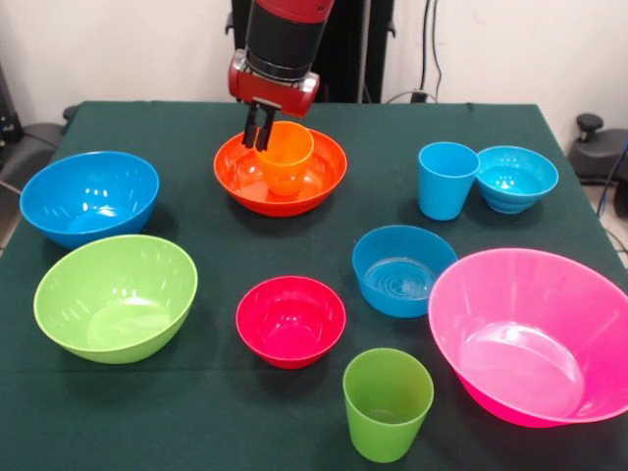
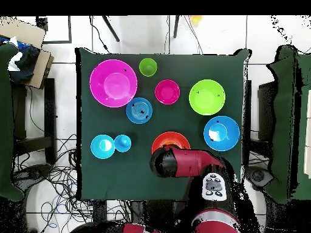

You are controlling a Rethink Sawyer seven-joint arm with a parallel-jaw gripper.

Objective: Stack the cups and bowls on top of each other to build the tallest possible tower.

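My gripper (image 1: 257, 132) reaches down over the wide orange bowl (image 1: 324, 182), its two fingers close together on the rim of the orange cup (image 1: 287, 157), which stands upright inside that bowl. In the overhead view my arm (image 2: 182, 162) hides the cup and part of the orange bowl (image 2: 170, 137). The light blue cup (image 1: 446, 180) stands next to the small turquoise bowl (image 1: 516, 178). The green cup (image 1: 387, 402) stands at the front edge. The medium blue bowl (image 1: 402, 270), small red bowl (image 1: 290, 320), large pink bowl (image 1: 535, 334), lime green bowl (image 1: 116, 296) and large blue bowl (image 1: 89, 195) sit apart on the table.
The dark green table (image 1: 196, 118) ends close behind the orange bowl. Cables and chairs lie on the floor around the table (image 2: 85, 182) in the overhead view.
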